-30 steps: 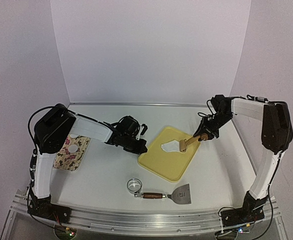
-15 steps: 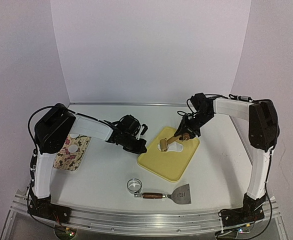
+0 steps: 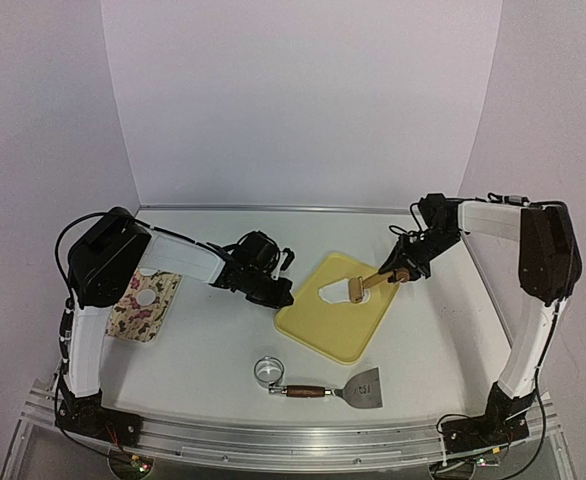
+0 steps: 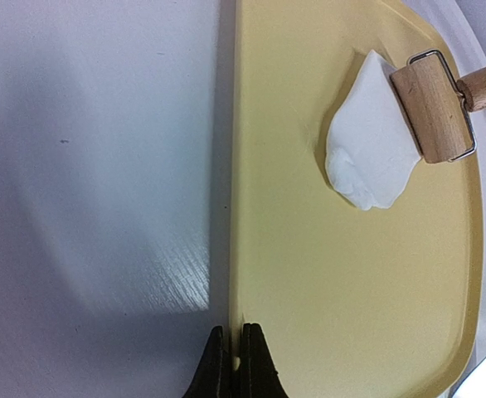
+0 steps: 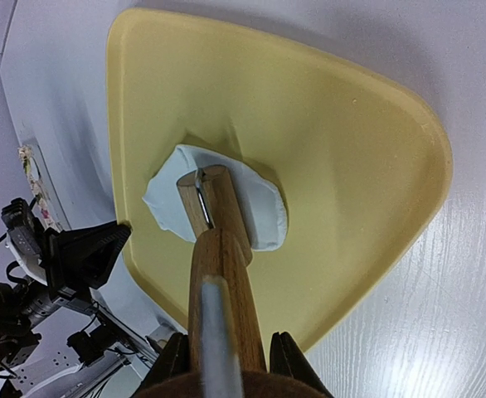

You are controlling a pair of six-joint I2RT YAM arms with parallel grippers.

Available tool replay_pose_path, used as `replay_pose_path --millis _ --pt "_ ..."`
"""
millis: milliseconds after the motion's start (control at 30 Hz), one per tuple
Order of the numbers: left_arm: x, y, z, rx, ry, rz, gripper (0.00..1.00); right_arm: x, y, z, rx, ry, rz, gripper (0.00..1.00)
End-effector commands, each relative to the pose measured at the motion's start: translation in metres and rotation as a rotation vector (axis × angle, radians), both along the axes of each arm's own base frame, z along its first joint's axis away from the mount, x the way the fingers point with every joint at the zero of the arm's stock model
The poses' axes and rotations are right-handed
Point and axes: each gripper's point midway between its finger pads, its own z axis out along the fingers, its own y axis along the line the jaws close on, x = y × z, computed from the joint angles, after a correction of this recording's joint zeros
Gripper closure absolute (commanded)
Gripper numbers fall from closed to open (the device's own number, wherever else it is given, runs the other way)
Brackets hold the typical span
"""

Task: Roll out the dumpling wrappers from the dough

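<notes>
A lump of white dough (image 3: 331, 292) lies partly flattened on a yellow tray (image 3: 333, 335). A small wooden roller (image 3: 358, 289) rests on the dough's right edge. My right gripper (image 3: 405, 272) is shut on its wooden handle (image 5: 226, 274), with the roller (image 5: 218, 207) lying across the dough (image 5: 264, 211). My left gripper (image 4: 235, 352) is shut on the tray's left rim (image 4: 236, 249), and the dough (image 4: 367, 149) and roller (image 4: 434, 108) lie far ahead of it. One dumpling wrapper (image 3: 145, 297), a small white disc, lies on a floral board (image 3: 138, 318) at the left.
A shiny metal ring cutter (image 3: 268, 370) and a wooden-handled metal scraper (image 3: 363, 387) lie near the front edge, below the tray. The left arm (image 3: 188, 262) stretches over the floral board's top. White walls close in the table at the back and sides.
The roller swept left across the dough towards the tray's far corner, then came back right; it now sits on the dough's right edge. The left gripper has kept still on the tray rim.
</notes>
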Motion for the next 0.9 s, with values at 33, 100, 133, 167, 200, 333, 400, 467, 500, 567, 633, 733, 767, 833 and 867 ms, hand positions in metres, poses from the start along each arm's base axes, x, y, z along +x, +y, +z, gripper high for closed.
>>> replay_pose_path --millis 33,100,133,167,200,333,400,467,500,567,633,733,767,833,867 --pt "-0.044 0.063 -0.072 0.265 0.215 0.011 1.0 -0.052 -0.064 -0.08 -0.44 0.241 0.01 1.0" --pt "-0.044 0.056 -0.07 0.259 0.205 -0.011 1.0 -0.047 -0.048 -0.082 -0.429 0.234 0.033 1.0" --pt "-0.045 0.052 -0.069 0.258 0.201 -0.021 1.0 -0.045 -0.04 -0.083 -0.424 0.231 0.042 1.0" --pt "-0.045 0.049 -0.069 0.256 0.199 -0.028 1.0 -0.043 -0.031 -0.084 -0.421 0.229 0.052 1.0" --pt "-0.045 0.047 -0.068 0.255 0.199 -0.032 1.0 -0.042 -0.024 -0.085 -0.418 0.227 0.061 1.0" --pt "-0.047 0.045 -0.069 0.247 0.207 -0.022 1.0 -0.037 -0.008 -0.089 -0.434 0.216 0.077 1.0" --pt "-0.048 0.05 -0.07 0.253 0.212 -0.002 1.0 -0.035 -0.016 -0.088 -0.481 0.201 0.067 1.0" --pt "-0.05 0.057 -0.072 0.26 0.22 0.02 1.0 -0.038 -0.028 -0.088 -0.502 0.207 0.058 1.0" --pt "-0.051 0.061 -0.073 0.261 0.224 0.03 1.0 -0.04 -0.034 -0.087 -0.503 0.214 0.051 1.0" --pt "-0.053 0.068 -0.075 0.269 0.231 0.041 1.0 -0.048 -0.049 -0.089 -0.518 0.236 0.037 1.0" --pt "-0.054 0.074 -0.075 0.279 0.229 0.047 1.0 -0.052 -0.065 -0.089 -0.53 0.246 0.019 1.0" --pt "-0.054 0.079 -0.073 0.284 0.224 0.054 1.0 -0.058 -0.085 -0.09 -0.535 0.269 -0.005 1.0" --pt "-0.054 0.08 -0.073 0.285 0.223 0.056 1.0 -0.059 -0.09 -0.09 -0.538 0.272 -0.007 1.0" --pt "-0.052 0.081 -0.072 0.285 0.22 0.06 1.0 -0.063 -0.096 -0.09 -0.547 0.28 -0.011 1.0" --pt "-0.052 0.081 -0.072 0.285 0.219 0.062 1.0 -0.065 -0.099 -0.09 -0.551 0.284 -0.013 1.0"
